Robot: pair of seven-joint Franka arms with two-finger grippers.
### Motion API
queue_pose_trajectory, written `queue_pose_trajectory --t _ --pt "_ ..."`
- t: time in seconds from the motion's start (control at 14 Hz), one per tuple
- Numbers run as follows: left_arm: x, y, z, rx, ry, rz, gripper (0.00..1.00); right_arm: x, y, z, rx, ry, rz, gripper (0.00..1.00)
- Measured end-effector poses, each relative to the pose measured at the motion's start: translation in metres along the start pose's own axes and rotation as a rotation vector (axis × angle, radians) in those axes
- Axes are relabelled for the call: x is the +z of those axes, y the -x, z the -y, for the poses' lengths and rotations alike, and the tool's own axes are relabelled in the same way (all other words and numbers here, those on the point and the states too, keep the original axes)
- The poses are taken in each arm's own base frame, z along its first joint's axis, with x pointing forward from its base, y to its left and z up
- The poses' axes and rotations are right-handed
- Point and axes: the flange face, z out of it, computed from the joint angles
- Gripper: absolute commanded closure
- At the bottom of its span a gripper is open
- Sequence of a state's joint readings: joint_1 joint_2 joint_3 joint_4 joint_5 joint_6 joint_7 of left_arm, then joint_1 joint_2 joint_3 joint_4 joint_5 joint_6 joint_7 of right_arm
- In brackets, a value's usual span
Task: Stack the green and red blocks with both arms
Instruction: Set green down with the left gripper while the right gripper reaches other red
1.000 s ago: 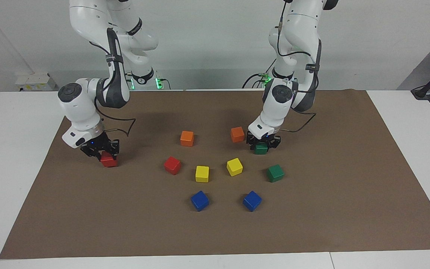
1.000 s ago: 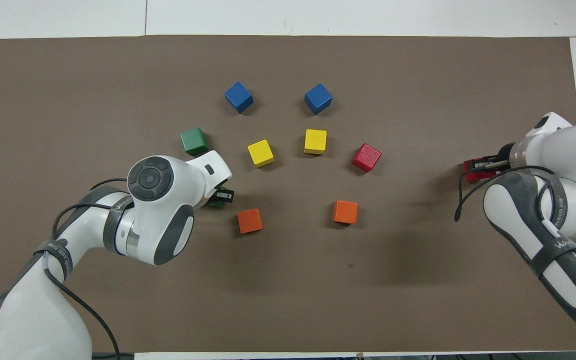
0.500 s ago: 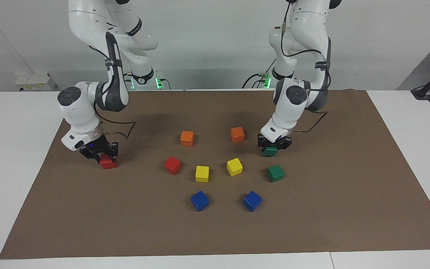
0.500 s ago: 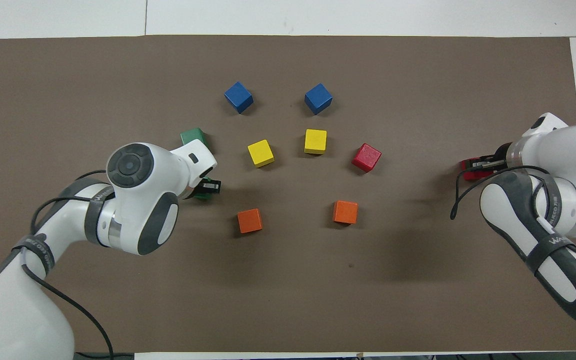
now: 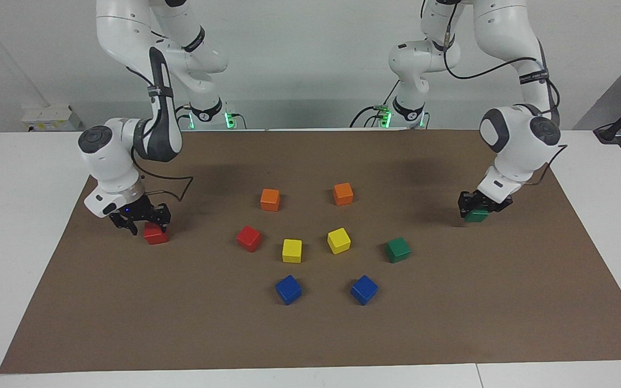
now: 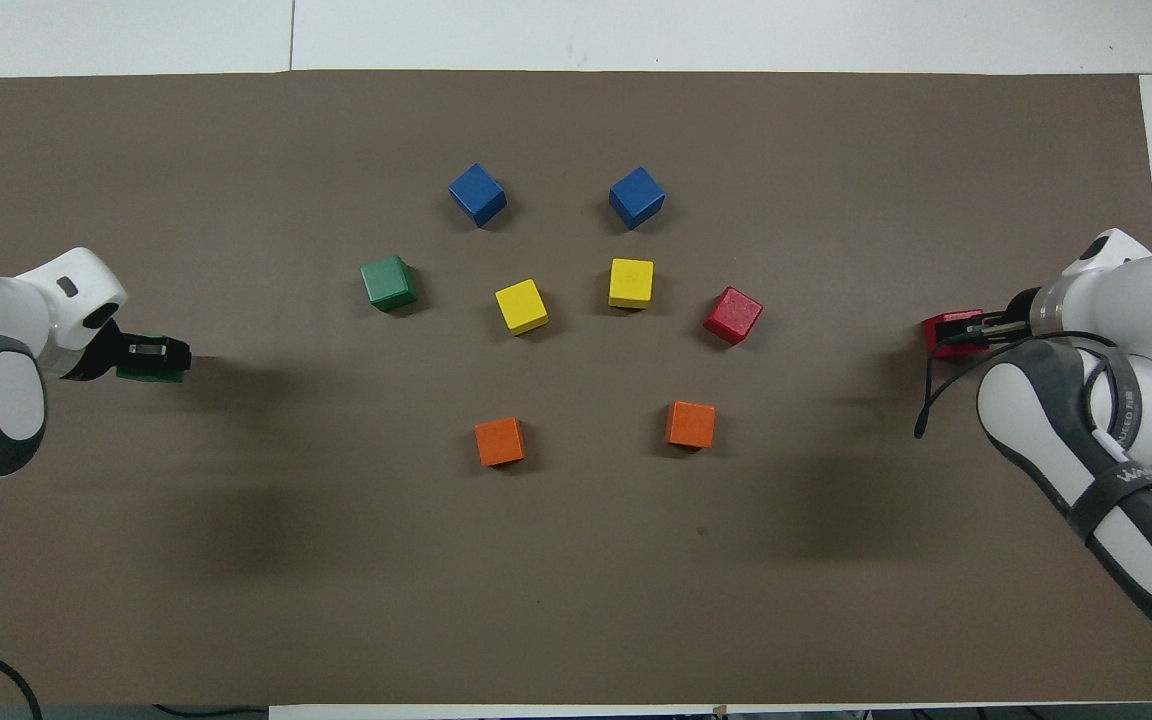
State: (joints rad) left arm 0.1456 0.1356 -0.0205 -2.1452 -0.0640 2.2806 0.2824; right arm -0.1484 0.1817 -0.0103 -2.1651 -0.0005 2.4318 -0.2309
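Might drop the green block [image 5: 476, 216] clenched in the left gripper [image 5: 482, 207] near the mat's [image 5: 504, 302] edge if jolted; cannot tell the right gripper's state at the red block [image 5: 156, 235].

You have two glossy white jointed arms, the left arm [image 5: 521, 140] and the right arm [image 5: 122, 151], each with dark grey round joint caps and dark grey side panels. Thin black cables loop along both, tied down by black straps with white lettering. Each ends in a black hand. Green lights glow at the bases.
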Motion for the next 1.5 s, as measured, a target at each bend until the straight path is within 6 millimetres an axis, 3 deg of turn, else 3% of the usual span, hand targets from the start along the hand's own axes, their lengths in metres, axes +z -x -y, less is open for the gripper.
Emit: queue_pose_trajectory --t 0.14,0.36,0.5,0.57,0.86,0.93,1.0,1.07,1.29,1.5 --pt "0.006 0.010 0.030 -0.025 0.001 0.004 1.00 -0.035 -0.010 -0.008 0.005 -0.013 0.057 0.00" --pt "0.017 0.016 0.047 -0.050 0.002 0.007 1.00 -0.130 -0.042 0.001 0.037 -0.031 0.077 0.00" --pt "0.029 0.017 0.054 -0.062 -0.001 0.000 1.00 -0.167 -0.060 0.036 0.099 -0.030 0.044 0.00" --pt "0.035 0.017 0.057 -0.068 -0.002 0.000 1.00 -0.173 -0.067 0.066 0.134 -0.031 0.033 0.00" --pt "0.042 0.017 0.060 -0.076 -0.002 0.001 1.00 -0.161 -0.074 0.225 0.140 -0.044 0.022 0.00" --pt "0.042 0.016 0.059 -0.075 -0.003 -0.003 0.17 -0.152 -0.073 0.256 0.139 -0.049 0.014 0.00" --pt "0.042 0.016 0.059 -0.071 -0.005 -0.003 0.00 -0.140 -0.075 0.274 0.156 -0.053 0.005 0.00" --pt "0.041 0.016 0.059 -0.066 -0.009 -0.002 0.00 -0.126 -0.080 0.280 0.181 -0.056 -0.004 0.00" --pt "0.036 0.012 0.060 -0.033 -0.016 -0.011 0.00 -0.089 -0.096 0.260 0.300 -0.054 -0.012 0.00" --pt "-0.002 -0.011 0.056 0.000 -0.010 -0.004 0.00 -0.078 -0.099 0.257 0.449 -0.049 0.001 0.00"
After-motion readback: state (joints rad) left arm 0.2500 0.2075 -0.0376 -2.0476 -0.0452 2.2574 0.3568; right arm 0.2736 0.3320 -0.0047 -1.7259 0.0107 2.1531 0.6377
